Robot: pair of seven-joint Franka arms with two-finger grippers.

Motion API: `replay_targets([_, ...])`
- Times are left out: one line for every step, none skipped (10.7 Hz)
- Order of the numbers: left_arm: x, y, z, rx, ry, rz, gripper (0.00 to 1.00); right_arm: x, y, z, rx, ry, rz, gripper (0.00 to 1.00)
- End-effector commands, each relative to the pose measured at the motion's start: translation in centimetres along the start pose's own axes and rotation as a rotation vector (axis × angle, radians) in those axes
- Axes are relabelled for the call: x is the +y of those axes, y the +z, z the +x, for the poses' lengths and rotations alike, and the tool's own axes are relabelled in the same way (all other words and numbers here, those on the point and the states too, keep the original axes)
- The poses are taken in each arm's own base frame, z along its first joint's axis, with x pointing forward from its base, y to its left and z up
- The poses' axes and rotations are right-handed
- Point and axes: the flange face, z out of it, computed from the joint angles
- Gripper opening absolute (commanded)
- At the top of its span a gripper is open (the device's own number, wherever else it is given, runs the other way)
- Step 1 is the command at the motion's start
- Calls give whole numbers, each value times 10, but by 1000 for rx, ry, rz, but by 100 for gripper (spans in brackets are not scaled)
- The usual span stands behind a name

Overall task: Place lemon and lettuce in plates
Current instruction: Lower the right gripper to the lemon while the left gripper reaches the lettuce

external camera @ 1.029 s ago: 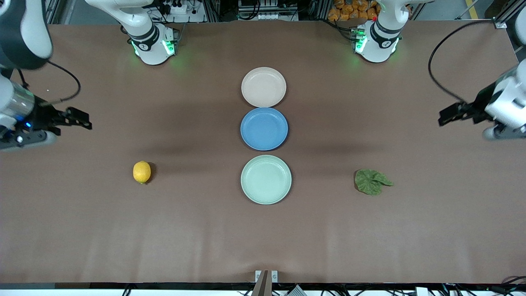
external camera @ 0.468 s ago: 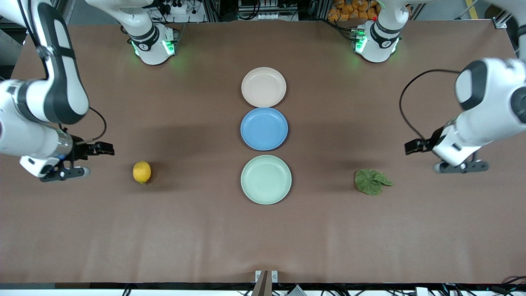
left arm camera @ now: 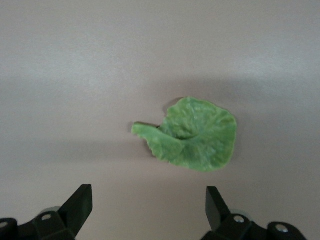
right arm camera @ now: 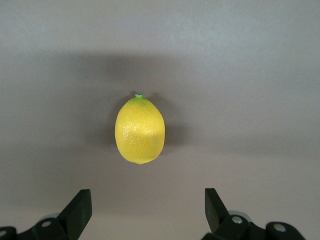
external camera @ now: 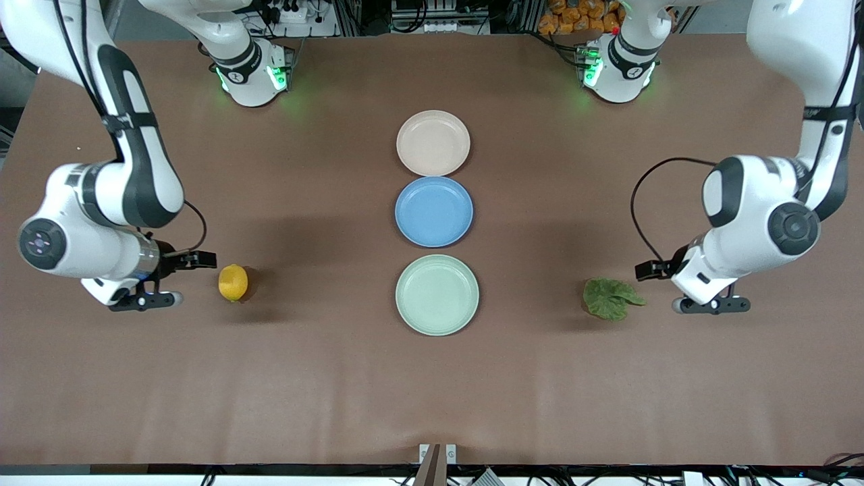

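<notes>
Now we hold both claws spread: right gripper [external camera: 165, 278] beside the lemon [external camera: 233, 282], left gripper [external camera: 688, 287] beside the lettuce [external camera: 609, 298]. We should centre each before pinching.

Both arms swing in from the table's ends. The right gripper [external camera: 181, 278], once well apart from the lemon [external camera: 233, 282] and nearer the front camera, now sits just beside it, jaws wide. The left gripper [external camera: 682, 287] likewise closes in on the lettuce [external camera: 609, 298], now just beside its stem end, jaws wide.
</notes>
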Motion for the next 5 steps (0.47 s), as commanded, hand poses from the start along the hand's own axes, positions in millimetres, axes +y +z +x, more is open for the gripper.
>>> replay_targets([4,33,11,14,27,-2,100,-2,38,3,15,42,39,100])
replay_targets([4,45,12,12,26,-4,100,-3,45,6,41,43,35,100])
replay_targets([6,60,13,6,28,-6,100,0,55,9,43,49,34,100])
replay_targets([5,73,14,6,26,-7,100,-2,63,10,38,47,32,100])
replay_targets([9,84,14,6,31,-8,100,-2,68,11,32,58,32,100])
